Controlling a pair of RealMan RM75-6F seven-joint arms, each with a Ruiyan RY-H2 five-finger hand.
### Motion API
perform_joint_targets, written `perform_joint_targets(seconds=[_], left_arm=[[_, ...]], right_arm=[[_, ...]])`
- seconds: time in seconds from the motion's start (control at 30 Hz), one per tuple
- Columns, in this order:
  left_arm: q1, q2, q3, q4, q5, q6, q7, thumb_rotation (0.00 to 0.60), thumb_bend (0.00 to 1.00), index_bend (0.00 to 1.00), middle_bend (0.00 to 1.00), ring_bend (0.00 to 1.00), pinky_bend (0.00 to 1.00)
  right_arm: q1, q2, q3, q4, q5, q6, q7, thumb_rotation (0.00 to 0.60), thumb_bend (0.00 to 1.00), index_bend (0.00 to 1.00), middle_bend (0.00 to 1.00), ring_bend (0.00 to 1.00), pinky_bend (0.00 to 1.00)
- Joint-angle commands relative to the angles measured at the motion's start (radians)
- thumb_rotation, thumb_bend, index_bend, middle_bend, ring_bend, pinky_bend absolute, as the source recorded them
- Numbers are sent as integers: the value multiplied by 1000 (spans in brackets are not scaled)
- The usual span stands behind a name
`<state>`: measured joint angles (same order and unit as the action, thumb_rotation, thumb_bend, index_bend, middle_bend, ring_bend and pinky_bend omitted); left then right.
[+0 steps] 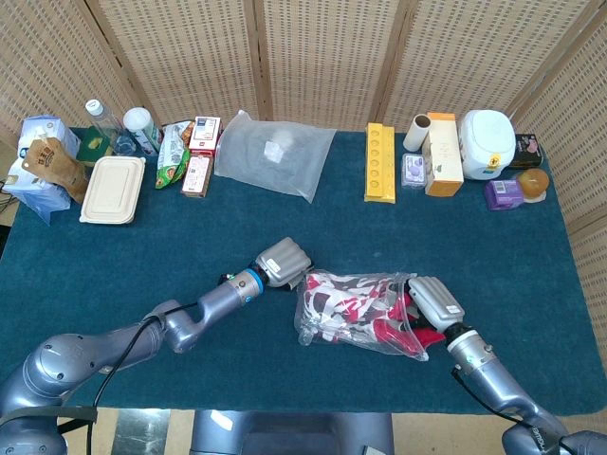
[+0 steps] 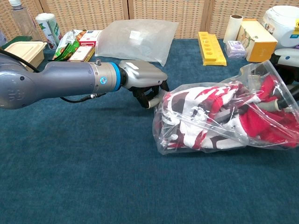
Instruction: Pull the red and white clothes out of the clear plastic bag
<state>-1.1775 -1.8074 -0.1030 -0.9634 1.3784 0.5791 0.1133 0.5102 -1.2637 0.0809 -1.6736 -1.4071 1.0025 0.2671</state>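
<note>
The clear plastic bag (image 1: 356,313) lies on the blue table (image 1: 531,275) in front of me, at about six o'clock from the pale padded pouch (image 1: 273,152) at the table's far side. The red and white clothes (image 2: 219,114) are mostly inside it; some red cloth already sticks out of the open mouth.

My left hand (image 2: 142,81) sits at the bag's closed end, at its nine o'clock. Its fingers (image 2: 152,95) curl down and inward against the plastic, but I cannot tell from either view whether they actually pinch the film or only rest against it.

My right hand (image 1: 432,305) is at the bag's three o'clock, pushed into the open mouth. In the chest view pale fingertips show through the plastic among the red cloth. They appear to be closing on the fabric, though the crumpled film hides the grip itself.

I judge this to be the start of the extraction: bag anchored on one side, clothes reached on the other. Next I need a firm hold on the closed end with my left, then a steady draw toward three o'clock with my right, so the bundle slides out rather than dragging the bag along.
</note>
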Motion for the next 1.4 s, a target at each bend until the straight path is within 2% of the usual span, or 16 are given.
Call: perform_joint_targets(seconds=[0.03, 0.47, 0.83, 1.13, 1.4], left_arm=[[3, -3, 0, 3, 3, 6, -6, 600, 555, 575, 728, 781, 771], [35, -10, 10, 21, 33, 70, -50, 600, 537, 802, 765, 826, 807], [98, 74, 47, -41, 52, 108, -111, 600, 535, 850, 780, 833, 812], [219, 291, 106, -211, 62, 201, -130, 600, 526, 850, 780, 833, 812], [317, 460, 145, -300, 41, 263, -107, 600, 520, 850, 779, 833, 812]], right_arm=[[0, -1, 0, 1, -1, 1, 2, 600, 356, 811, 1000, 1000, 1000], [-4, -2, -1, 2, -5, 9, 1, 600, 357, 813, 1000, 1000, 1000], [-22, 22, -1, -28, -15, 46, -15, 600, 358, 815, 1000, 1000, 1000], [-27, 32, -5, -57, -23, 53, -40, 600, 358, 815, 1000, 1000, 1000], [1, 10, 8, -77, -16, 27, -81, 600, 358, 815, 1000, 1000, 1000]])
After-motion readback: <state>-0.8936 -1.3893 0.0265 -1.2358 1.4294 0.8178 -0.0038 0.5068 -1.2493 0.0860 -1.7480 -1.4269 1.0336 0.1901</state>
